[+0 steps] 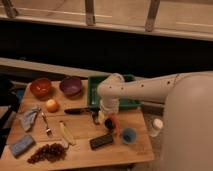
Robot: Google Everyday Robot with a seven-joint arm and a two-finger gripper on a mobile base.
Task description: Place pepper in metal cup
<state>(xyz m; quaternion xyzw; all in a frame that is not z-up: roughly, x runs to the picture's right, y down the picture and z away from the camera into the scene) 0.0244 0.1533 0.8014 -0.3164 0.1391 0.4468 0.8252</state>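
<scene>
The wooden desk (82, 129) is the widest thing before me, and my white arm (145, 87) reaches over it from the right. A green tray (94, 84) sits at the desk's far edge, partly under my wrist. Left of the tray, a purple bowl (71, 86) and a red bowl (41, 86) stand side by side. My fingers (103, 118) point down just in front of the tray, near the tip of a knife (76, 110). I cannot tell how far apart they stand or whether they grip anything. The metal cup (128, 135) stands near the desk's front right corner. The pepper (113, 122) is just beside my fingers, between them and the cup.
</scene>
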